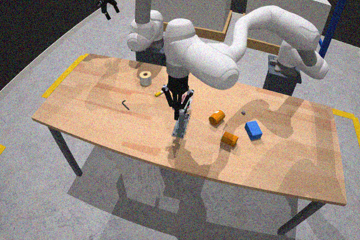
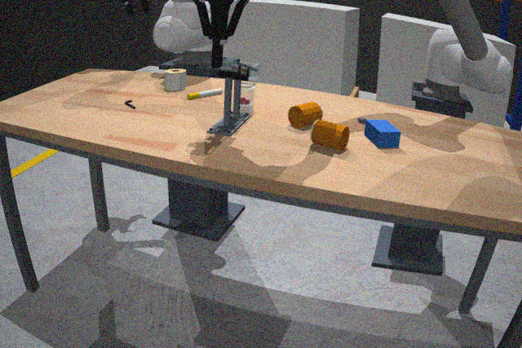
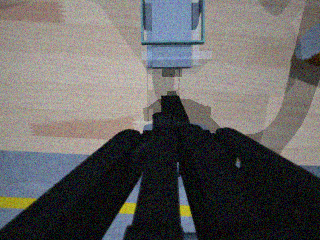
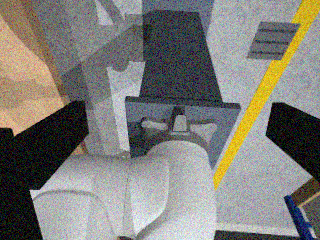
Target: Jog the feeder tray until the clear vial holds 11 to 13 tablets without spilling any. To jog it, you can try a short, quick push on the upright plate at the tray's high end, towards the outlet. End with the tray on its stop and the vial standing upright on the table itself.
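While the closed left gripper (image 1: 176, 115) (image 2: 216, 61) (image 3: 169, 109) points down at the raised feeder tray (image 2: 232, 68), the clear vial (image 2: 246, 103) stands behind the tray's supports, red tablets low inside, count unclear; the right gripper (image 1: 112, 14) (image 2: 137, 8) (image 4: 176, 118) is open, off the table (image 1: 116, 132) (image 2: 147, 134).

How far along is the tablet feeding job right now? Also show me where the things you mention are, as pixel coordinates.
Done: some red tablets are in the clear vial (image 2: 247, 102); too few pixels to count. In hand: the left gripper (image 1: 176, 116) (image 2: 216, 63) (image 3: 169, 109), shut, is at the raised grey tray (image 2: 189, 63). Left: confirming the count and the tray's rest on its stop.
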